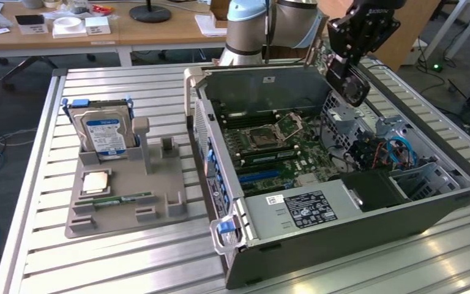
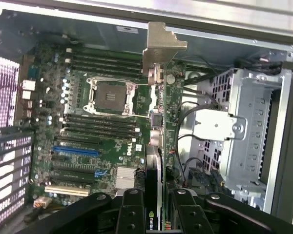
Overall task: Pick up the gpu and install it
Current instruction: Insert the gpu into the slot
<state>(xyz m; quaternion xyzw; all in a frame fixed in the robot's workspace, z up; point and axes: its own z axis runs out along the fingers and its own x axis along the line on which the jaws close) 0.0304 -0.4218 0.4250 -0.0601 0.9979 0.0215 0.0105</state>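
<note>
Holding gpu edge-on in clenched gripper, high over open case, well apart from motherboard. For clean seating, probably: keep it upright, square its edge to slot, lower straight without tilt, steer clear of cables.

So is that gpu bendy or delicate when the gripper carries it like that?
Probably stiff: the gpu extends straight from the gripper, and its bracket is not sagging. It is likely fragile, since its fan and board look exposed. Pinched near the middle, it might pivot if bumped against the case.
</note>
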